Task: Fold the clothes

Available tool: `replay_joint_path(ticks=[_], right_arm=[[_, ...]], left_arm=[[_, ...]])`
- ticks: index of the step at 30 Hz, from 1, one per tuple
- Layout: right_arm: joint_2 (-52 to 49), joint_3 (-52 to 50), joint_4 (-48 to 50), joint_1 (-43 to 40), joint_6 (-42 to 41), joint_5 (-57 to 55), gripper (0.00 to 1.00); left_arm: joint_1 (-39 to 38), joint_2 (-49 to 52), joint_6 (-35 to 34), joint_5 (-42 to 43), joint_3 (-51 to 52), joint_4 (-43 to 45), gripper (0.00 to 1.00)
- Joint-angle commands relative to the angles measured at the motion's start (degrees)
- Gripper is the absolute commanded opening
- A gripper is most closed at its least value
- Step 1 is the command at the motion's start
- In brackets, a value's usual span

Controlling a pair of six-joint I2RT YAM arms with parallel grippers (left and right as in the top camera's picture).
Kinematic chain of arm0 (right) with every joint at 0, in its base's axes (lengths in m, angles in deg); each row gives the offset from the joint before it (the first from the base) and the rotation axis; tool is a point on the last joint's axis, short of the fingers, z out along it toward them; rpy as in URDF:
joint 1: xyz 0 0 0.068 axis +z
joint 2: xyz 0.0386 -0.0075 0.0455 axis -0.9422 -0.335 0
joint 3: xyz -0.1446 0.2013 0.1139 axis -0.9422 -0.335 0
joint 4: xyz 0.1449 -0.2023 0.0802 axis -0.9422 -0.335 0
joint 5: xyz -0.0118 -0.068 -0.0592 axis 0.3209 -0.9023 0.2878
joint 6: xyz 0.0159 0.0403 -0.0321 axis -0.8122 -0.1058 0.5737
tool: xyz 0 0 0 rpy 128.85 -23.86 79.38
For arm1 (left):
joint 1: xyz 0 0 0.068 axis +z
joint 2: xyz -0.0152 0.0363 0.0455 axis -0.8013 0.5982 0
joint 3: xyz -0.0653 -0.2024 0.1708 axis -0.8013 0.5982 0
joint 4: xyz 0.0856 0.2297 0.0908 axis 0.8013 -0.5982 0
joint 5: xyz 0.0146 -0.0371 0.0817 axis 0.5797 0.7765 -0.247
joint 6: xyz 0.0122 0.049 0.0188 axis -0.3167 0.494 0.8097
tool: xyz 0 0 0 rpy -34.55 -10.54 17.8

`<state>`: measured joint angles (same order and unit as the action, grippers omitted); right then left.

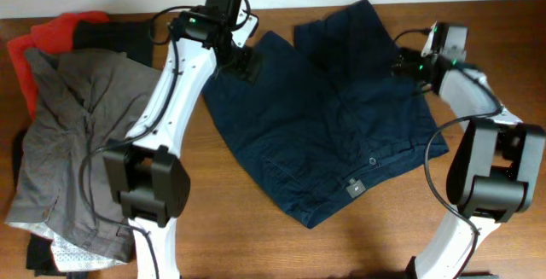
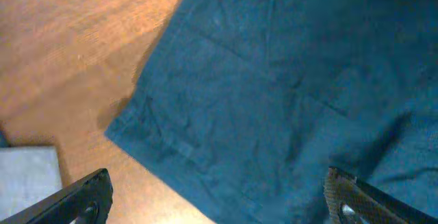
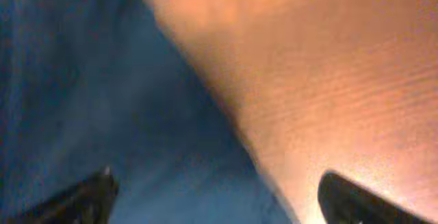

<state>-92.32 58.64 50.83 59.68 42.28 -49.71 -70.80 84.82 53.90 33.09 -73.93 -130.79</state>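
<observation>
Shorts: dark navy, spread open on the wooden tabletop, centre to right of the overhead view. The two legs point toward the far edge. The waistband lies along the near right side, with the button and a small pale tag facing up. The cloth is creased down the middle and is not folded.

Pile of clothes: at the left end of the tabletop, apart from the shorts. A grey garment lies on top, with red and black pieces showing at the far side and a pale patterned piece at the near edge.

Left arm: reaches from the near side to the far left leg of the shorts. In the left wrist view the left jaws stand wide apart, holding nothing, with the hem corner of that leg and bare wood below them. They do not touch the cloth.

Right arm: bent round to the right edge of the shorts, beside the far right leg. In the right wrist view, which is blurred, the right jaws stand wide apart and hold nothing. They straddle the cloth edge, with navy fabric on one side and bare wood on the other.
</observation>
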Motion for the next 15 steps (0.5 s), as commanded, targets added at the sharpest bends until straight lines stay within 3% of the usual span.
replay_joint_path(ticks=[1,2,5,11,15], right_arm=[[3.93,12.15,-14.67,-0.22,1.77,12.0,0.99],[4.2,17.14,-23.21,-0.2,4.31,17.38,0.99],[4.7,23.78,-35.71,0.26,4.7,21.84,0.99],[6.51,24.68,-43.8,5.09,4.68,21.11,0.91],[6.54,24.65,-46.75,9.92,4.07,19.89,0.76]], left_arm=[[3.87,0.66,5.68,0.02,0.0,2.8,0.98],[5.64,0.66,6.88,1.05,0.0,3.82,0.99],[10.21,1.2,11.41,6.69,0.0,5.2,0.98],[15.82,5.05,20.37,12.5,0.0,5.18,0.98],[17.11,8.22,25.9,17.05,0.0,5.22,0.98]])
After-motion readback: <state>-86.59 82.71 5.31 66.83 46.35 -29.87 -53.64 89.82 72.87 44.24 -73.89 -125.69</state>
